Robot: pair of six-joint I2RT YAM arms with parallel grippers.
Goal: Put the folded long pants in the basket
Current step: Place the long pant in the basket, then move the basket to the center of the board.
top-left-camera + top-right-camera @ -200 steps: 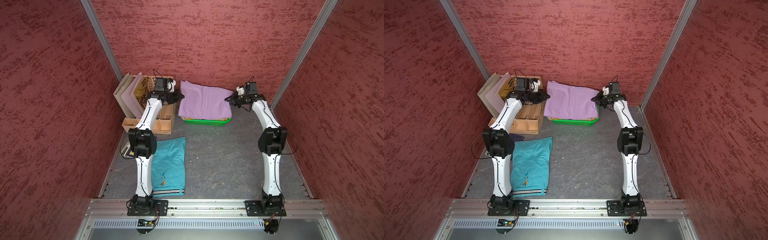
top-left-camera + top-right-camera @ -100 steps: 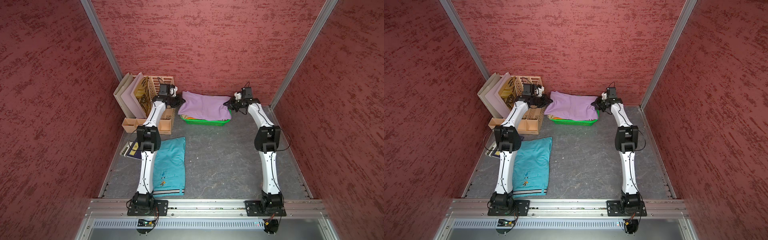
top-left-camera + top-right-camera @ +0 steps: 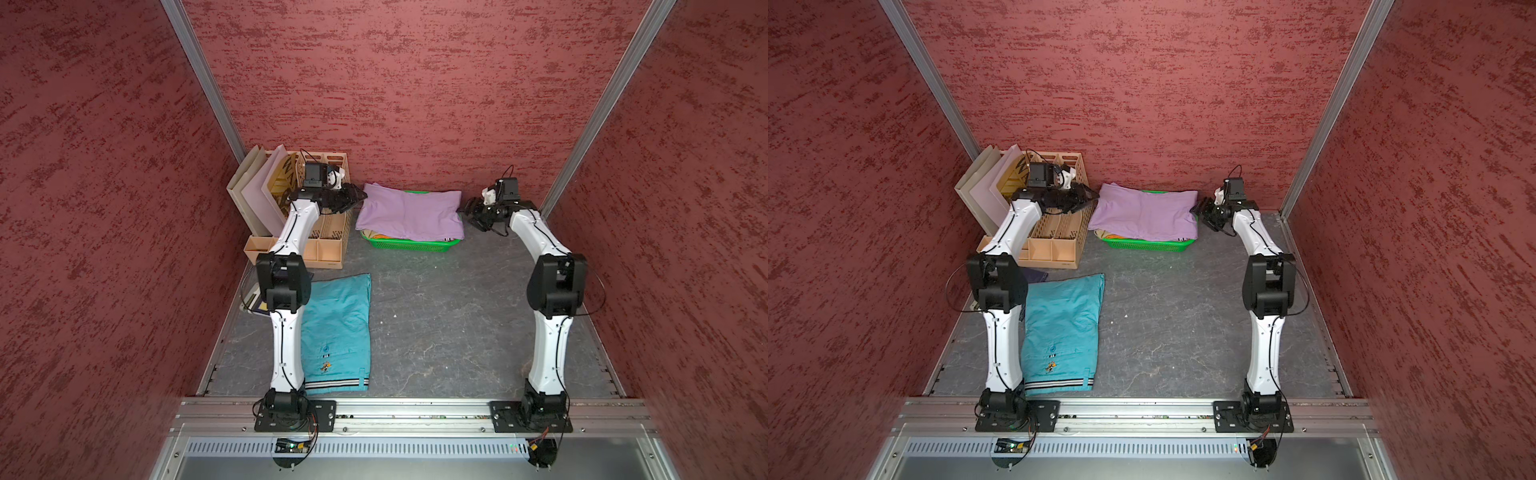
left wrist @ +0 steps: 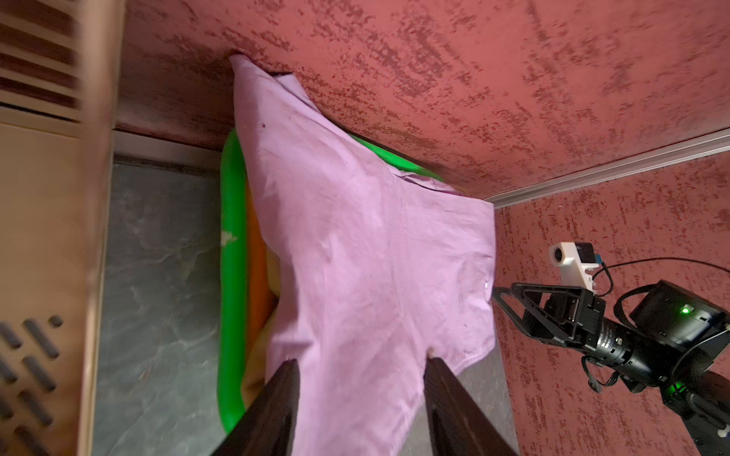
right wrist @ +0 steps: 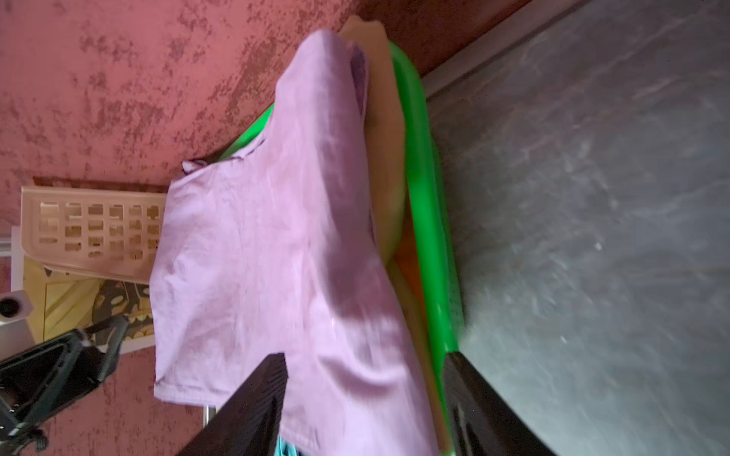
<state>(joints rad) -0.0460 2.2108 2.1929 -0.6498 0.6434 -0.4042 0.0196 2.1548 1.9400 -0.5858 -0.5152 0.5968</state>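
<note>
Peach file rack (image 3: 328,249), upright folders (image 3: 254,199), grey tabletop (image 3: 449,324)

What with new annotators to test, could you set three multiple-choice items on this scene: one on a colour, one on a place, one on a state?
1. Which pants lie topmost in the green basket?
A. orange
B. lilac
C. teal

2. Where are the teal pants?
A. in the basket
B. lifted in the air
C. flat on the table

3. How do the left tool and the right tool stand?
A. both open
B. both shut on cloth
C. one open, one shut

Key:
1 B: the lilac pants spread over the basket's contents in both top views.
2 C: they lie on the table, apart from the basket.
3 A: each wrist view shows its jaws standing apart.
</note>
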